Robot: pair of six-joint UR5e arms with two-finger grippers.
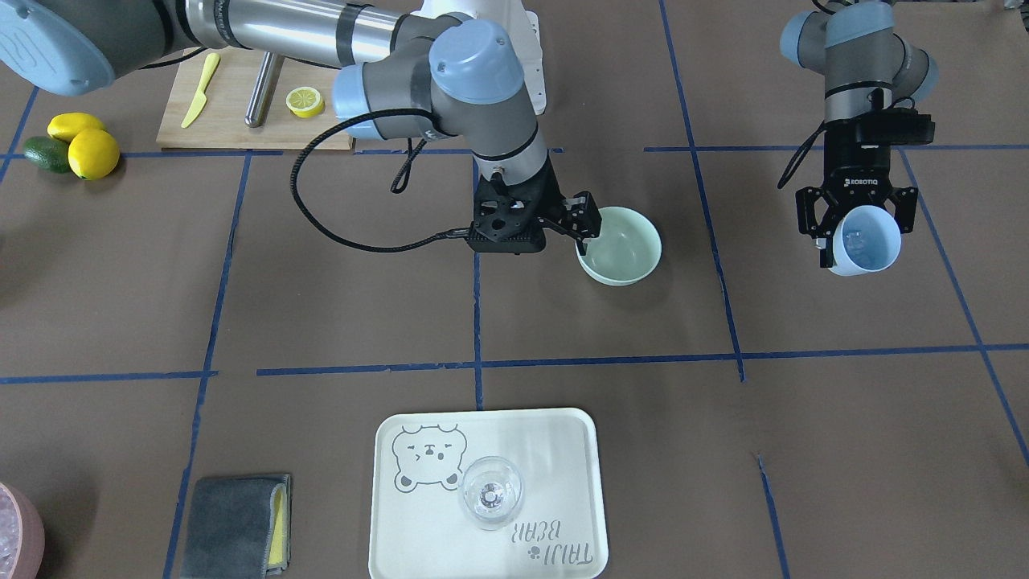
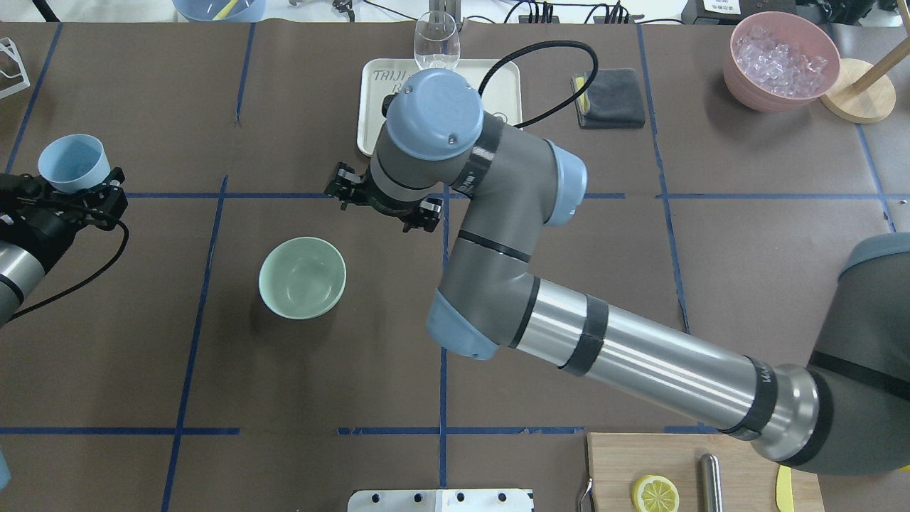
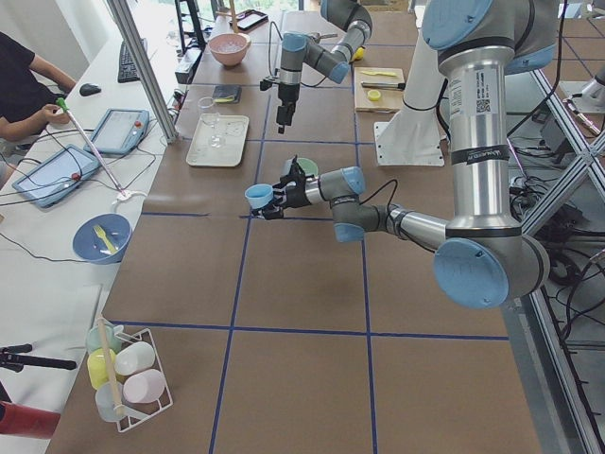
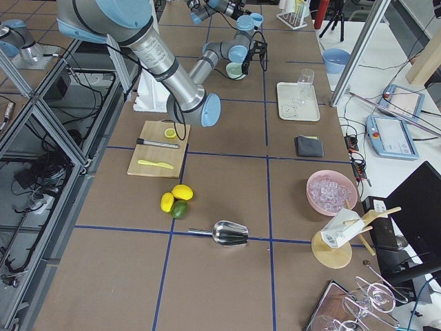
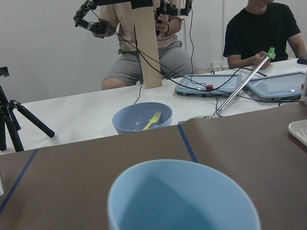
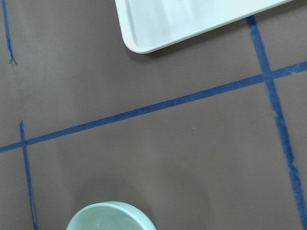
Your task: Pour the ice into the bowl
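Note:
The pale mint-green bowl (image 1: 635, 259) stands empty near the table's middle; it also shows in the overhead view (image 2: 302, 279) and at the bottom of the right wrist view (image 6: 110, 219). My left gripper (image 1: 858, 241) is shut on a light blue cup (image 1: 872, 229), held upright above the table far to the bowl's side (image 2: 71, 162). A few clear ice pieces (image 1: 854, 238) show inside the cup. My right gripper (image 1: 537, 229) hangs open and empty beside the bowl's rim, on its tray side.
A pink container of ice (image 2: 782, 60) stands at the far corner. A white tray (image 1: 563, 450) holds a clear glass (image 1: 490, 492), with a grey cloth (image 1: 237, 524) beside it. A cutting board (image 1: 233, 125) carries a lemon slice. Lemons (image 1: 88, 149) lie nearby. A metal scoop (image 4: 231, 233) lies on the table.

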